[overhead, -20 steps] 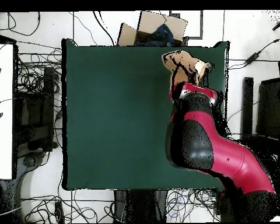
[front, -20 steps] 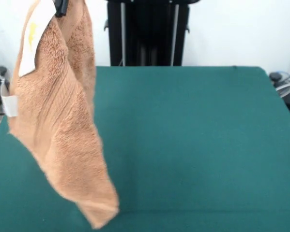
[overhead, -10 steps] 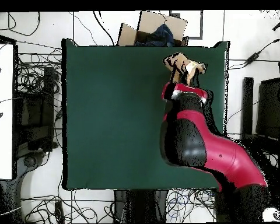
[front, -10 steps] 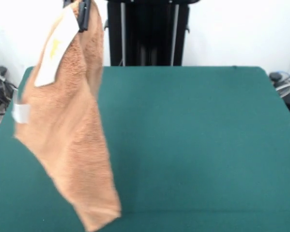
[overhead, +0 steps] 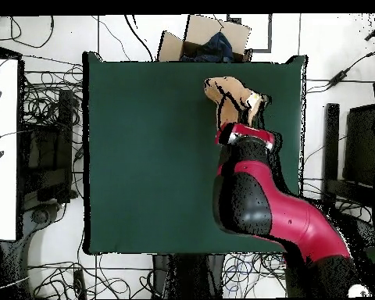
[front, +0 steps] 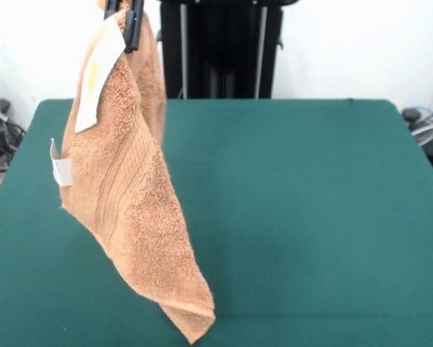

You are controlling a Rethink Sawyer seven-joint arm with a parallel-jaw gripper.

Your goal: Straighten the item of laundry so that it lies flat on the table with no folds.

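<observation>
1. The gripper (front: 123, 13) shows only at the top edge of the front view, its black fingers (front: 134, 25) pinching the towel (front: 126, 210) by an upper corner.
2. The towel hangs in the air over the surface (front: 310, 210), draped from the fingers in a long diagonal that tapers to a point at the bottom edge of the picture.
3. It is not flat — it is folded lengthwise on itself, with a second layer showing behind the top part.
4. A white label with yellow print (front: 98, 76) lies along the upper edge just below the fingers; a smaller white tag (front: 61, 170) sticks out at the towel's side corner.
5. Woven bands run down the cloth as parallel ridges.
6. Whether the low tip touches the green surface cannot be told from the front view.
7. From overhead, the red and black arm (overhead: 261, 207) reaches across the surface (overhead: 144, 156), and the towel (overhead: 231, 98) shows as a tan bunch just beyond the arm's end — inside the surface's edges, toward the side far from the base.
8. A cardboard box (overhead: 206, 39) sits on the floor past that far edge.
</observation>
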